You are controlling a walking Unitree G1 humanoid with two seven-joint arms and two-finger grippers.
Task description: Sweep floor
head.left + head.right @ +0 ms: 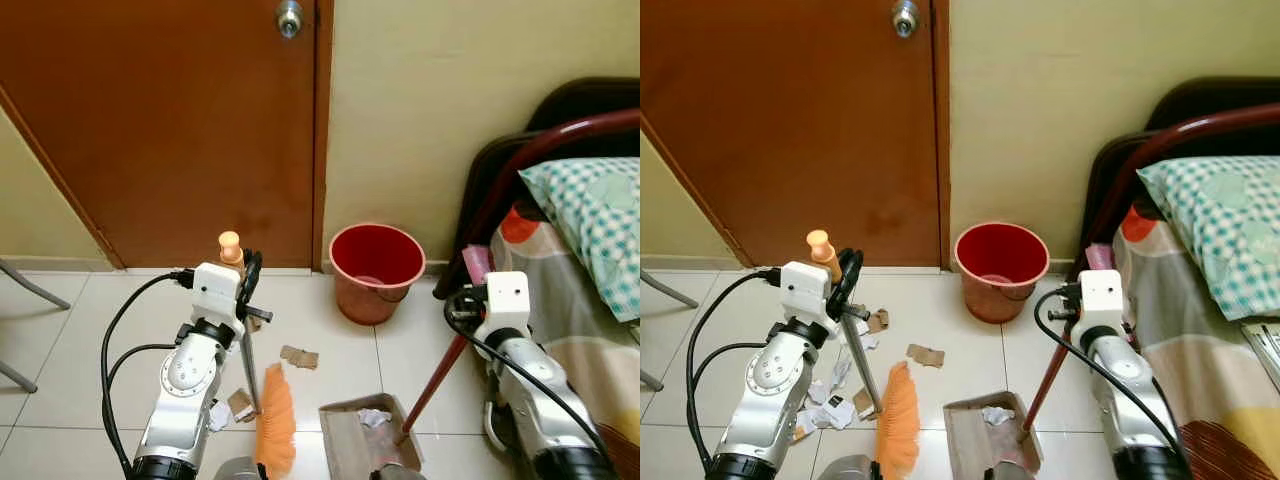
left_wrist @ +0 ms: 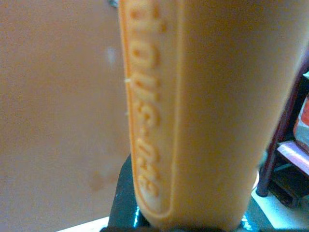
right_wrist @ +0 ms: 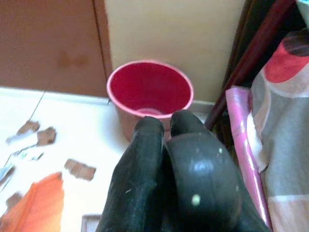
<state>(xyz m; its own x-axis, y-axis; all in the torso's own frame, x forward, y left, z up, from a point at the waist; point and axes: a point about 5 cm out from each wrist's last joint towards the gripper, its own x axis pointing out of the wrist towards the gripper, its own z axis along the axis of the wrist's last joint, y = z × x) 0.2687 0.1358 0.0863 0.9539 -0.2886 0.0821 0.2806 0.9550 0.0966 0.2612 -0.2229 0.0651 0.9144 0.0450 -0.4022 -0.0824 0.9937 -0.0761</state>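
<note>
Left eye view: The left tool [image 1: 247, 272] is clenched on the broom [image 1: 273, 420] high on its grey shaft, just under the orange handle end that rises above the fingers. The orange bristle head rests on the tiled floor [image 1: 340, 345] below the tool. The right tool [image 1: 468, 296] grips the dark red handle of the dustpan [image 1: 360, 432], which lies on the floor below it and toward the left tool. A crumpled white scrap [image 1: 374, 417] sits in the pan. Brown cardboard pieces [image 1: 299, 357] lie between the bristles and the red bucket [image 1: 377, 270], which stands ahead of both tools against the wall.

Right eye view: More paper scraps [image 1: 835, 405] lie beside the left arm, on the side of the broom away from the pan. To do the step well, judged from this layout, the bristles should stay flat on the tile and pull the litter toward the pan mouth while the right tool keeps the pan lip pressed down.

Left wrist view: The orange moulded grip, with raised lettering, stands right against the camera, held in the tool.

Right wrist view: The two black fingers [image 3: 145, 179] are pressed close together; the bucket lies beyond their tips, with the bed [image 3: 285, 145] alongside.
</note>
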